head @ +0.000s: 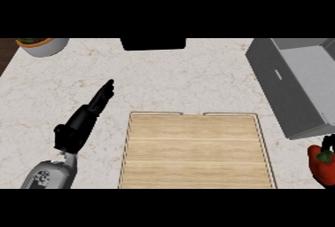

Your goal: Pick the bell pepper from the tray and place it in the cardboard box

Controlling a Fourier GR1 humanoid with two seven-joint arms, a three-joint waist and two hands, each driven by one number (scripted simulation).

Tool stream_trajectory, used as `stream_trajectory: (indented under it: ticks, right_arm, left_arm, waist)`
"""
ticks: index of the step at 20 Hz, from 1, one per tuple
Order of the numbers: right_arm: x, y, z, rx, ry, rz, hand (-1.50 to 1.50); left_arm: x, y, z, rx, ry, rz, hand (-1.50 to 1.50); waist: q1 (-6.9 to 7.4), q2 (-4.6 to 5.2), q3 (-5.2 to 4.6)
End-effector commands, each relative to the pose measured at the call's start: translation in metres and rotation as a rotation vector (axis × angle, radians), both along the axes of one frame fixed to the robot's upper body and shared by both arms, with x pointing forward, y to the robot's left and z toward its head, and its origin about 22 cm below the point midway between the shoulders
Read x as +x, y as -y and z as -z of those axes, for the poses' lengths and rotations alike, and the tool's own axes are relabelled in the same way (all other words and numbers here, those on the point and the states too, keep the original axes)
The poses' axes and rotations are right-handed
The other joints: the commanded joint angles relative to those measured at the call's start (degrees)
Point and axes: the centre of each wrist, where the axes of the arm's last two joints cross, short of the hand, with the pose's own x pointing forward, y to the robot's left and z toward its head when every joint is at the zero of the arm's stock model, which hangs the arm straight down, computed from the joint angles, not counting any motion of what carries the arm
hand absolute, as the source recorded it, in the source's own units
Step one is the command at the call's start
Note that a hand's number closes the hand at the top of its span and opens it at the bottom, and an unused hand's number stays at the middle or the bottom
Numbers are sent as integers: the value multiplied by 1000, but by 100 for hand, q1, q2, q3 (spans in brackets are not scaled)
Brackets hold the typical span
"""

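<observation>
At centre, against the lower edge of the view: tray [196,150], pale wood with grain running side to side, rectangular, with a thin raised rim, rounded corners and a notch in the far rim; nothing lies on it. Around the tray: counter [183,80], cream stone with faint brown veining, wide and bare beyond the tray's far rim and to its left. Right of the tray, cut by the view's right edge: bell pepper [321,169], red, glossy and rounded, off the tray and apart from its right rim; the green stem shows on its upper side, so the stem end faces up and away, but the long axis cannot be judged with the body cropped. Right hand [329,142]: a black sliver just above the pepper; whether it closes on the pepper cannot be told. Beyond the tray's far right corner: box [294,93], grey, flat-sided, angled, open on top. Left of the tray: left hand [82,122], black, fingers straight and together, pointing away and rightward, holding nothing. Far left corner: pot [42,45], pale and round. Far centre: black block [153,43].
</observation>
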Motion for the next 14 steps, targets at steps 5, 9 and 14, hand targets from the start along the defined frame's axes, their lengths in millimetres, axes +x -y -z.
stream_trajectory:
  ticks: [5, 9, 14]
  right_arm:
    - [-23, 54, -66, 223, 117, -58, 150]
    - [-39, 80, -90, 323, 102, 3, 150]
    - [-30, 110, -135, 338, 148, 121, 150]
  left_arm:
    - [-6, -1, -20, 23, 3, 0, 0]
    - [-8, 10, 9, 9, -1, 8, 0]
    - [5, 27, -1, 4, 29, 39, 0]
  waist:
    - [-6, -35, -8]
    - [42, 4, -14]
    - [207, 45, -12]
